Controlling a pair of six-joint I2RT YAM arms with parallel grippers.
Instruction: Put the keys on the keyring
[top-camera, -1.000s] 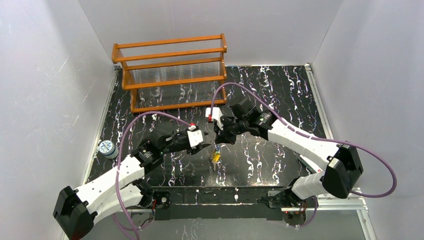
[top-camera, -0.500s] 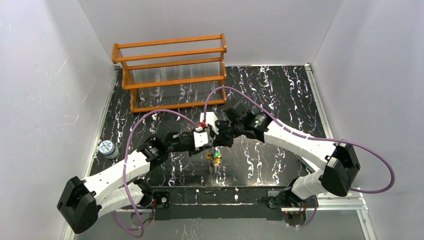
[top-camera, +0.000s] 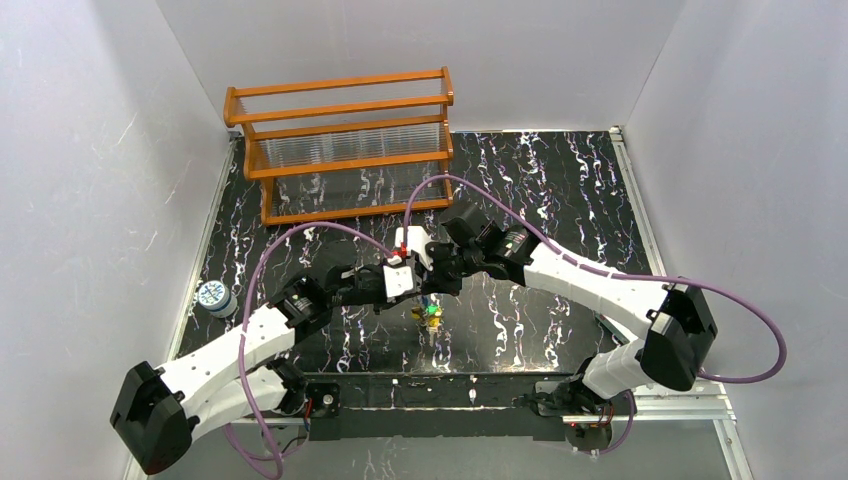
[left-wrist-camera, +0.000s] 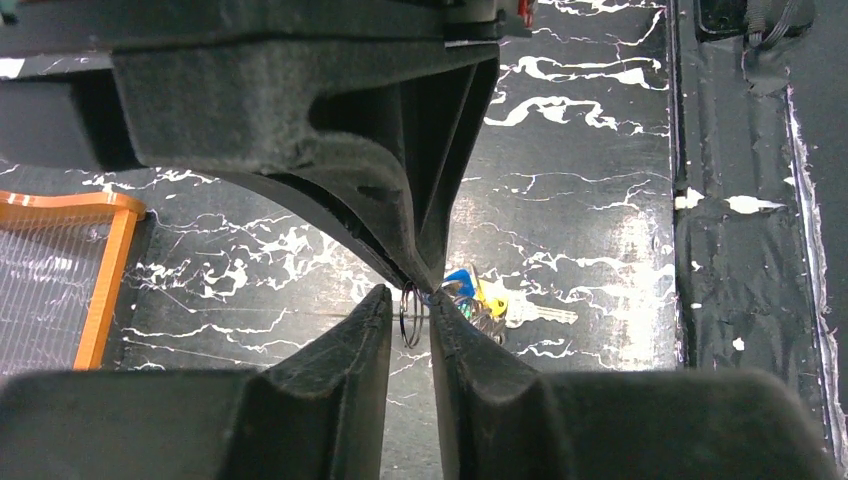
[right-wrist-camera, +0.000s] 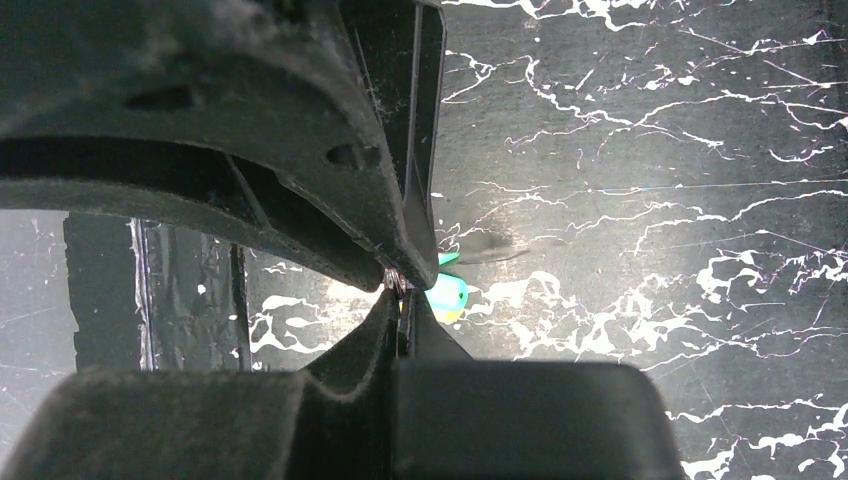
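R gripper (right-wrist-camera: 400, 302) fingers pressed together on thin silvery wire keyring (left-wrist-camera: 409, 318). Small metal keys w/ blue and yellow plastic heads (left-wrist-camera: 480, 299) bunch on it, over black white-veined table (left-wrist-camera: 580, 150). L gripper (left-wrist-camera: 408, 300) narrow, ring wire in gap; can't tell if pinched.

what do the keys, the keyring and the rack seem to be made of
keys: silvery metal blades, glossy coloured heads, probably plastic. keyring: thin grey loop, likely metal wire. rack: orange-brown wood by its look, with a lacquered sheen.
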